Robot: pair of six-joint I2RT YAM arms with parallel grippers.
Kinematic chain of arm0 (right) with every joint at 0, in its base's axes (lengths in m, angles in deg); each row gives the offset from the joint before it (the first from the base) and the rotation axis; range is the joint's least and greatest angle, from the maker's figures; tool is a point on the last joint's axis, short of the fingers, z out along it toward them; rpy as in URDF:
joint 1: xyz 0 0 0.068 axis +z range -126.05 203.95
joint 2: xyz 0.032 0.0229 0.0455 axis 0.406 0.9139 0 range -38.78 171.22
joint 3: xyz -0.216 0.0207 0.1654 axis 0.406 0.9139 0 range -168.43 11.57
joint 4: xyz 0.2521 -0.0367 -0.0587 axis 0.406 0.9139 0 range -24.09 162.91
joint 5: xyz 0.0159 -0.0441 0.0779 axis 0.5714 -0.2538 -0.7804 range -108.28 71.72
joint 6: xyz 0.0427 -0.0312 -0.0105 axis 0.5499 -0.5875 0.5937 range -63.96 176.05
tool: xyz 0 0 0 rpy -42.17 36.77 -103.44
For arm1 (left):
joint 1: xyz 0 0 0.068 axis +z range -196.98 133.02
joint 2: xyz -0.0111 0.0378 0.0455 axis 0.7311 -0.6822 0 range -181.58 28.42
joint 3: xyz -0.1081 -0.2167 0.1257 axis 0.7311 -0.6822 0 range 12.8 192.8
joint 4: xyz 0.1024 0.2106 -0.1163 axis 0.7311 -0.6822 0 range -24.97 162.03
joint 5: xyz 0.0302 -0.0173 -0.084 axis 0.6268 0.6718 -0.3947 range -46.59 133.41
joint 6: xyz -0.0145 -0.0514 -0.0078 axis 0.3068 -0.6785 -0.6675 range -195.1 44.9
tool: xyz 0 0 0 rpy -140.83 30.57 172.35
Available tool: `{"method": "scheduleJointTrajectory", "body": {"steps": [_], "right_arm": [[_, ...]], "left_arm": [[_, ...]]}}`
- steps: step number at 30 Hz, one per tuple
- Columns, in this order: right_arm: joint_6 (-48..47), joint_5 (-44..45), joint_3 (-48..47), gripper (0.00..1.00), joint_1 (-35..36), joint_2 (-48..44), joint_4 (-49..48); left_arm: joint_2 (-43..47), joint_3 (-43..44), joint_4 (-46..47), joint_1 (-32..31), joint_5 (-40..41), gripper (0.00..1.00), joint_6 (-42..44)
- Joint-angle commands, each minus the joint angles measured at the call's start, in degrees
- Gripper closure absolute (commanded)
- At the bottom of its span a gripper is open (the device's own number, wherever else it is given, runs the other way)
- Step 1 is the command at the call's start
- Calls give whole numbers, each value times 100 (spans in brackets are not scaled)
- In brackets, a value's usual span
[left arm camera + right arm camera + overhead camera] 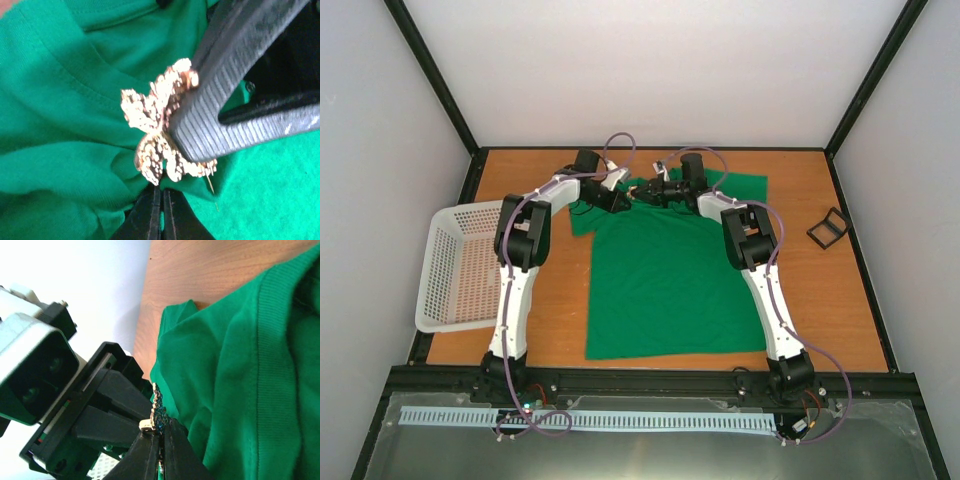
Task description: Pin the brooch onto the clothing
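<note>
Overhead, both arms meet above the collar end of the green T-shirt (665, 290), with the left gripper (626, 198) and right gripper (642, 192) nearly tip to tip. The brooch is just a small gold spot there.

From the left wrist, the brooch (155, 130) lies against bunched cloth below the neckline, clamped by the right gripper's ribbed finger (220, 95). Its pin (212, 184) pokes out bare underneath. The left fingers (150, 215) are pressed together on a fold of fabric.

From the right wrist, the right jaws pinch the brooch edge-on.

Likely trouble: the pin skates off the loose fold, or the brooch twists in so narrow a hold.
</note>
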Motion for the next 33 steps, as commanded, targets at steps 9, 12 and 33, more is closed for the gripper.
{"method": "scheduleJointTrajectory", "body": {"steps": [9, 12, 33], "right_arm": [[-822, -172, 43, 97, 58, -295, 708], [-772, -281, 125, 97, 83, -343, 549], [-1677, -865, -764, 97, 29, 170, 870]], "left_arm": [[-86, 532, -118, 83, 90, 99, -61], [-172, 609, -126, 128, 117, 99, -199], [1197, -852, 308, 813, -1436, 56, 197]]}}
